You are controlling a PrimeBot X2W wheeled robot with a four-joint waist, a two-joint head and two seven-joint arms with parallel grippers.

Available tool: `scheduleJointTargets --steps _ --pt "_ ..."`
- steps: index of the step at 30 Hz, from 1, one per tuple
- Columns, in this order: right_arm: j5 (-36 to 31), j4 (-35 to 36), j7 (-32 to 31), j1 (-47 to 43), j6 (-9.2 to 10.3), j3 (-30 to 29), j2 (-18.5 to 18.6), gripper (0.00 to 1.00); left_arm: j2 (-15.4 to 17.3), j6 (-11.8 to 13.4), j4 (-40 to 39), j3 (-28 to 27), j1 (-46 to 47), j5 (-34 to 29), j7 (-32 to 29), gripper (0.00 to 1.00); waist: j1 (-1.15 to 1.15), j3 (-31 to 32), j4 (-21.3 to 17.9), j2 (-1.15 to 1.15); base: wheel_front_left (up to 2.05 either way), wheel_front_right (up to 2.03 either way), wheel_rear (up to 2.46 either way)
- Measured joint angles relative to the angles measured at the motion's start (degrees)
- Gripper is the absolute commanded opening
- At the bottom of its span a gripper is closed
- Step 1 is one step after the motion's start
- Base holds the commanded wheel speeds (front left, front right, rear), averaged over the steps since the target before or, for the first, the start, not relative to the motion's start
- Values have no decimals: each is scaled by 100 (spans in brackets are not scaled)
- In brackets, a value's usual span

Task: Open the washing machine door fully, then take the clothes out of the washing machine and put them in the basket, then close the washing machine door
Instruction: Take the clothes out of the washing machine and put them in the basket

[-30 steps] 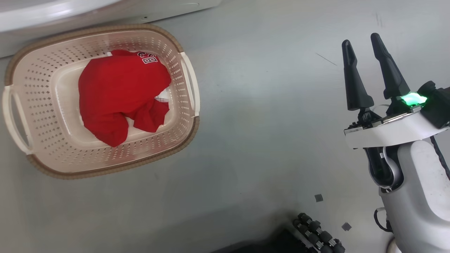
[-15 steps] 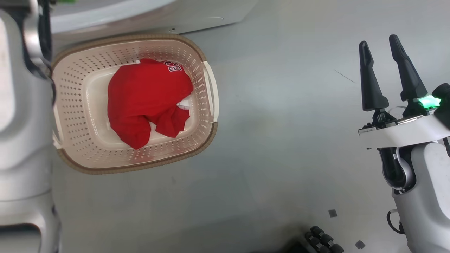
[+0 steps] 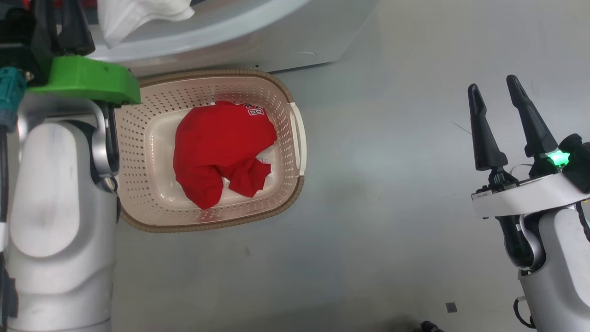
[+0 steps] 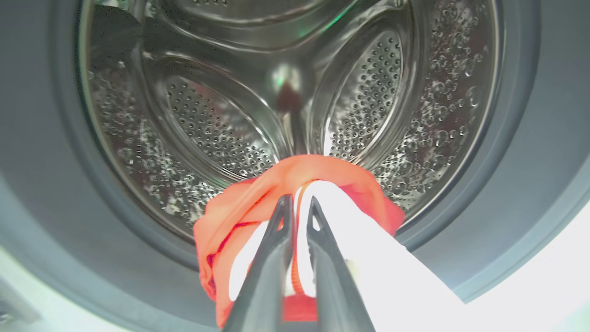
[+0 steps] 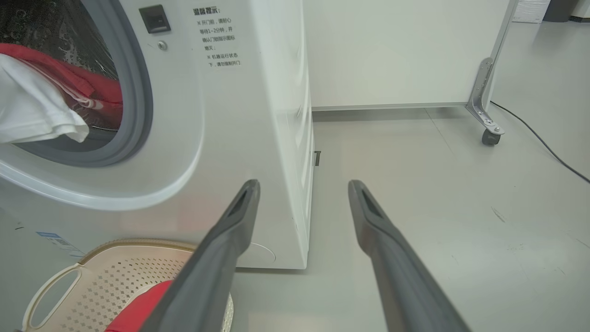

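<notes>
- One washing machine (image 5: 221, 115).
- One basket (image 3: 161, 99).
- Two lots of clothes: one red garment (image 3: 221, 147) in the basket, one red-and-white bundle (image 4: 295, 175) at the washing machine's opening.
- Two grippers: left gripper (image 4: 298, 200), right gripper (image 3: 492, 84).
- One castor wheel (image 5: 488, 137).

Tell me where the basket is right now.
In the head view the basket stands on the floor left of centre, close before the washing machine, with a red garment lying in it.

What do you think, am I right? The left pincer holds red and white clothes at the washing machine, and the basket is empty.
Not quite. The basket is not empty: a red garment lies in it, as the head view shows. The left pincer does hold red and white clothes at the washing machine.
</notes>
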State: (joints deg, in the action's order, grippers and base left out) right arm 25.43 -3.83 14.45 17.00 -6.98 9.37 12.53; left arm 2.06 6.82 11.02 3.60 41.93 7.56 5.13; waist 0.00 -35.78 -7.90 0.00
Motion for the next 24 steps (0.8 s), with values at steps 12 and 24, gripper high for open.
scheduleJointTargets --steps 12,24 --pt "-99 -90 0 -350 0 97 8 100 -57 0 -246 224 -1116 -63 731 0 0 575 256 0 0 0 0" --pt "-199 -154 0 -816 0 -15 7 100 -51 0 -758 708 -1873 201 813 0 0 1250 447 0 0 0 0"
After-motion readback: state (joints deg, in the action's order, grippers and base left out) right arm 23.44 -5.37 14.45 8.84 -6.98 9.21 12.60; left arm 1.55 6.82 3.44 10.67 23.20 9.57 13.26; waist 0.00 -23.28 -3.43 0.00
